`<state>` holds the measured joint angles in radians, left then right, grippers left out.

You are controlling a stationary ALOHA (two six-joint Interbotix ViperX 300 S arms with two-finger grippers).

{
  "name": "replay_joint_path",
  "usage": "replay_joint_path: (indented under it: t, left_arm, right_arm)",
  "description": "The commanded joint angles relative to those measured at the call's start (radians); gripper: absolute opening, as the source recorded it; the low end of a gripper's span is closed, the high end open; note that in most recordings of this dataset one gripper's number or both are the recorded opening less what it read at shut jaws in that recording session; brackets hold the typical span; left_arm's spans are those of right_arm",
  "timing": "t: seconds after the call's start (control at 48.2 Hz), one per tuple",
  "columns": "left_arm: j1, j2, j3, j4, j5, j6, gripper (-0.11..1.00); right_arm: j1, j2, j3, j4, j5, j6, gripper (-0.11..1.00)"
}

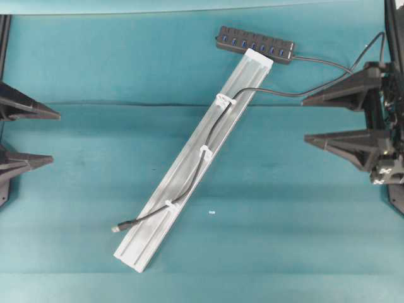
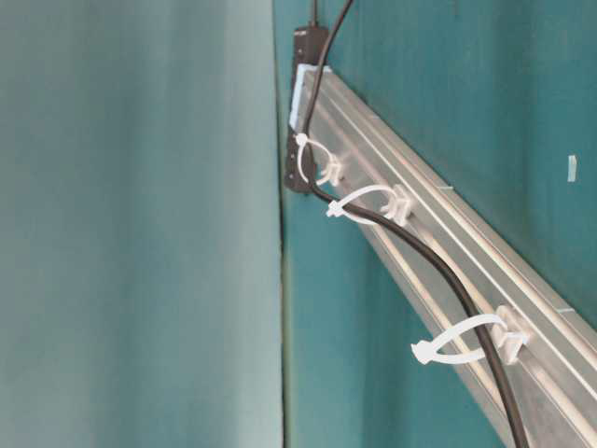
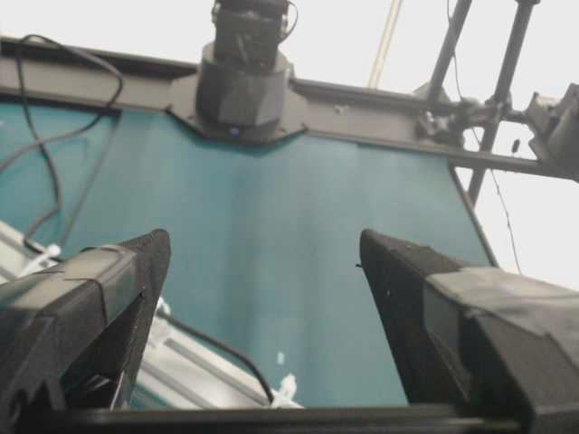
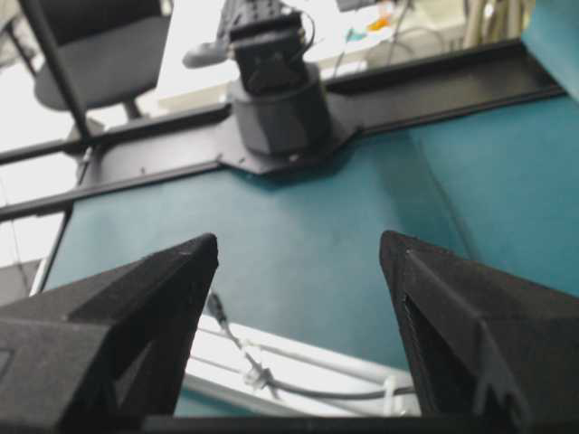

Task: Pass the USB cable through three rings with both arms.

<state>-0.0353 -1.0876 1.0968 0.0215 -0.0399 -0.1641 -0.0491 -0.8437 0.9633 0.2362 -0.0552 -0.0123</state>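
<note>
USB cable (image 1: pixel 208 142) lies along the silver rail (image 1: pixel 189 173), threaded thru all 3 rings (image 1: pixel 205 151); plug end (image 1: pixel 118 227) sticks out past the lowest ring, just off rail's edge. Far end runs behind right gripper (image 1: pixel 309 120), partly cut off by frame. Left gripper (image 1: pixel 55 137) at left edge, jaws wide apart, empty; right likewise wide, holding nothing. Hub (image 1: pixel 254 43) sits at rail's top end.

Teal table (image 1: pixel 303 221) — on it a silver rail (image 1: pixel 189 170), black hub (image 1: pixel 255 44), white scrap (image 1: pixel 211 213).
</note>
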Motion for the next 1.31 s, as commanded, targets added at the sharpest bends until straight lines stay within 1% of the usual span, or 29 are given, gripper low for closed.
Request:
replay_joint_path:
  t: [0.0, 0.145, 0.353, 0.519, 0.85, 1.286]
  left_arm:
    - [0.0, 0.025, -0.017, 0.005, -0.003, 0.005, 0.93]
    - [0.0, 0.029, -0.015, 0.005, 0.009, 0.005, 0.93]
    - [0.0, 0.02, -0.018, 0.005, 0.046, -0.003, 0.93]
    - [0.0, 0.011, -0.025, 0.005, 0.04, 0.002, 0.93]
    - [0.002, -0.032, -0.043, 0.005, 0.058, 0.006, 0.93]
    - [0.002, 0.023, -0.048, 0.005, 0.051, 0.005, 0.93]
  right_arm:
    - [-0.012, -0.008, -0.006, -0.003, -0.011, -0.002, 0.81]
    - [-0.012, -0.014, -0.005, -0.003, -0.006, 0.002, 0.81]
    - [0.008, -0.012, -0.002, -0.002, -0.002, 0.015, 0.81]
    - [0.009, -0.011, 0.008, -0.002, -0.018, 0.017, 0.81]
    - [0.017, -0.017, 0.011, -0.002, -0.014, 0.015, 0.81]
    - [0.052, -0.017, 0.017, -0.002, -0.008, 0.025, 0.81]
